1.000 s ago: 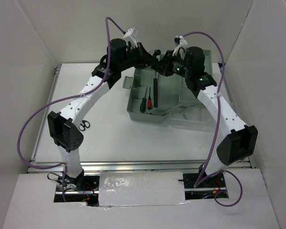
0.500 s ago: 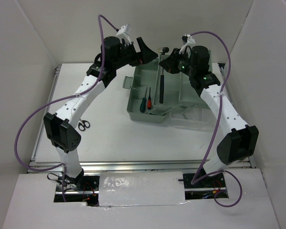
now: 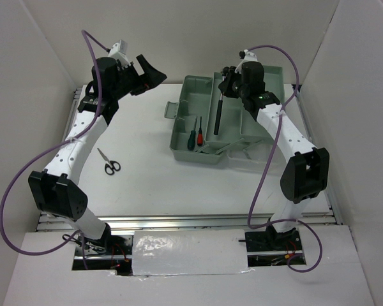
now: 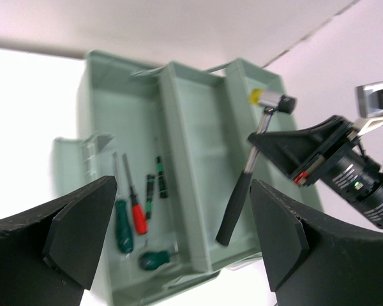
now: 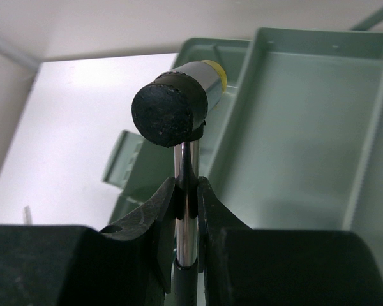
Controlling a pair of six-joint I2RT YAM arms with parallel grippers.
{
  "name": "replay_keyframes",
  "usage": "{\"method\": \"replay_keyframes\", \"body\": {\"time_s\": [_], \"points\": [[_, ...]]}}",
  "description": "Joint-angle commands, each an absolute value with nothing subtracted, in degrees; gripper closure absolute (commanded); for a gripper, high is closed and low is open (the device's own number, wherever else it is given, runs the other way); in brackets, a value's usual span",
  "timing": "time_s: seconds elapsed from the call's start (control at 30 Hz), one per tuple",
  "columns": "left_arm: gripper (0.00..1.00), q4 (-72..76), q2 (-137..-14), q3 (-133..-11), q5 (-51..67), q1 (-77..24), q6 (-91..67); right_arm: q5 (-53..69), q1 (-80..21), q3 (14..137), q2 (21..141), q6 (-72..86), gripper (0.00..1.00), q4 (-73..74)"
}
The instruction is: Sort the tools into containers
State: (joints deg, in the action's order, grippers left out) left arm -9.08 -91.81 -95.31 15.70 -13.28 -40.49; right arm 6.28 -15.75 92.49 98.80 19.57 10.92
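Observation:
The sage-green toolbox (image 3: 255, 124) stands open at the back right. My right gripper (image 5: 187, 191) is shut on the chrome shaft of the hammer (image 5: 176, 105), just under its black and yellowish head. The black handle (image 3: 217, 120) hangs down over the middle compartment (image 4: 198, 191). A green-handled screwdriver (image 4: 123, 220), a red-handled one (image 4: 138, 218) and a stubby green one (image 4: 154, 258) lie in the left tray. Black-handled scissors (image 3: 108, 164) lie on the table at the left. My left gripper (image 3: 148, 70) is open and empty, up at the back left, apart from the toolbox.
White walls close in the table on three sides. A clear plastic piece (image 3: 252, 156) lies against the toolbox's near right side. Two small green-and-black bits (image 4: 154, 185) lie in the left tray (image 4: 102, 159) beside the screwdrivers.
My left gripper opened, let go of the hammer and swung away to the back left. The right gripper kept the hammer and lowered it over the toolbox's middle.

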Motion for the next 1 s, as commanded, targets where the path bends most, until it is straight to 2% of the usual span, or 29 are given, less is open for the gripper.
{"method": "replay_keyframes", "body": {"time_s": [0.0,0.27,0.4,0.5,0.7,0.8,0.83,0.97], "points": [[0.01,-7.29,-87.54,-91.60,16.79,-11.87,-40.08,-4.73,-17.66,97.82,99.40,17.58,1.00,9.40],[0.01,-9.05,-85.52,-88.77,16.79,-9.32,-40.34,-21.06,-21.88,105.37,107.47,10.12,1.00,15.53],[0.01,-10.46,-84.82,-87.81,16.09,-8.79,-40.25,-23.47,-22.24,116.77,113.19,8.44,1.00,25.82],[0.01,-10.11,-83.33,-85.61,15.74,-8.53,-40.08,-25.56,-21.89,119.69,115.13,7.30,1.00,30.40],[0.01,-10.72,-81.56,-82.97,15.38,-7.39,-39.81,-28.56,-21.27,116.11,114.00,6.68,1.00,31.38],[0.01,-10.90,-81.21,-82.53,15.47,-6.94,-39.64,-29.09,-21.53,114.53,113.20,6.59,0.68,30.76],[0.01,-10.81,-81.21,-82.36,15.73,-6.77,-39.73,-29.35,-21.53,114.43,113.46,6.59,0.49,30.76],[0.01,-11.69,-80.86,-81.91,15.21,-6.33,-39.99,-29.53,-21.97,114.87,114.17,6.77,0.28,30.76]]}}
